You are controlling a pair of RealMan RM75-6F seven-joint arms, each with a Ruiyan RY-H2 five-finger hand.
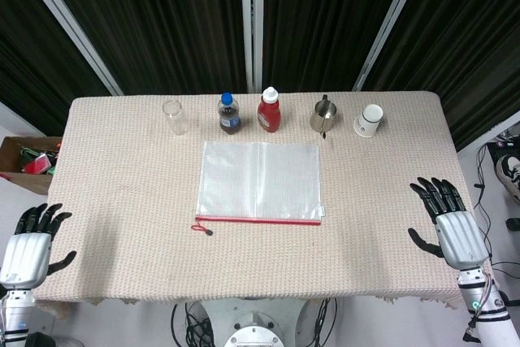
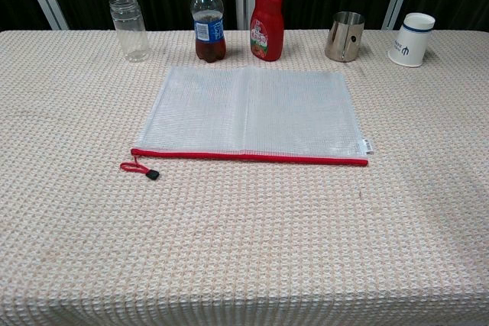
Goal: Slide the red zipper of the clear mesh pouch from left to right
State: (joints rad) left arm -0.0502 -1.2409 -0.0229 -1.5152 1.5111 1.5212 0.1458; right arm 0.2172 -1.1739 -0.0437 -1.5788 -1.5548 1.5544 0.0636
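one clear mesh pouch (image 2: pixel 252 112) lies flat on the table (image 2: pixel 244 250), about midway between its left and right edges and nearer the far edge than the near one. it is a translucent white rectangle with a faint fold line down its middle. one red zipper (image 2: pixel 248 156) runs the whole length of its near edge. at the left end of that line a short red cord with a small black pull tab (image 2: pixel 153 175) trails off onto the cloth, just past the pouch's near-left corner. a small white tag sticks out at the near-right corner.

behind the pouch, along the far edge, five things stand in a row, each apart from its neighbours: one empty clear glass jar (image 2: pixel 129 28), one dark soda bottle (image 2: pixel 207 20) with a blue cap, one red ketchup bottle (image 2: pixel 267 15) with a white cap, one steel cup (image 2: pixel 344 37), one upside-down white paper cup (image 2: pixel 412 39).

two hands show in the head view only. the left hand (image 1: pixel 28 243) sits at the near-left corner, fingers spread, holding nothing. the right hand (image 1: pixel 447 219) rests by the right edge near the near corner, fingers likewise spread and empty. both are well apart from the pouch.

one cardboard box (image 1: pixel 24 156) with mixed items sits off the table's left edge.
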